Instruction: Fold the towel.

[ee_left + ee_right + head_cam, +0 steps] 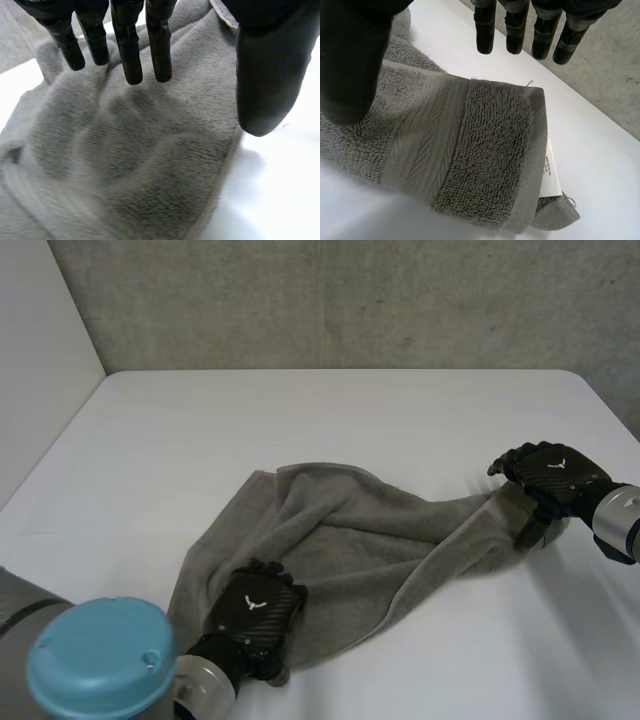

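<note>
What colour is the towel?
Grey-brown towel, plain with a woven band; best in right wrist view.

My head camera looks down from behind over the whole desk (pixel 330 410); wrist cameras peer past the left hand (pixel 127 45) and right hand (pixel 350 60), close onto the shared towel (pixel 370 540).

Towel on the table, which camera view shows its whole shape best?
The head view: it takes in the whole grey towel, crumpled and stretched between the left robot hand and the right robot hand. The left wrist view gives plush pile under open fingers; the right wrist view, its banded end with a white label.
</note>
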